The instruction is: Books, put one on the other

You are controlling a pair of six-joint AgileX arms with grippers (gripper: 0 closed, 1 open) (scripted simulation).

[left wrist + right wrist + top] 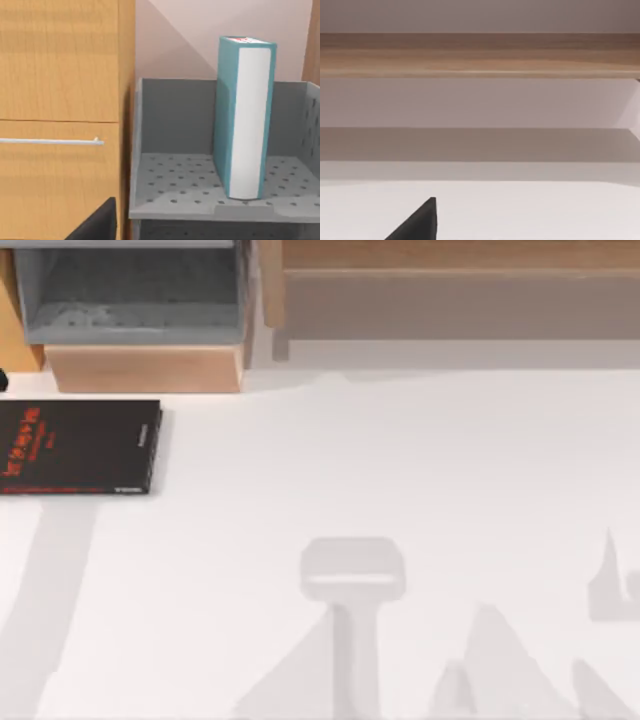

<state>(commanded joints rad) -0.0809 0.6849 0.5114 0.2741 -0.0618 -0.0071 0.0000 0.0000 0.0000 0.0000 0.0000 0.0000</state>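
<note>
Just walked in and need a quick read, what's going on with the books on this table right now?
Nothing is being held yet. The flat black book with red cover lettering lies at the white table's left edge. The light blue book with white page edges stands upright in a grey perforated tray beside a wooden cabinet; the left wrist camera faces it. A dark fingertip of each arm shows in its own wrist view. The books are not yet stacked.

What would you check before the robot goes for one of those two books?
1. Black book lies flat on the table, top left: ok.
2. Light blue book stands upright in the grey perforated tray, not yet stacked: ok.
3. Space around the blue book for a grasp: ok.
4. Left gripper open: cannot tell.
5. Right gripper open: cannot tell.
</note>
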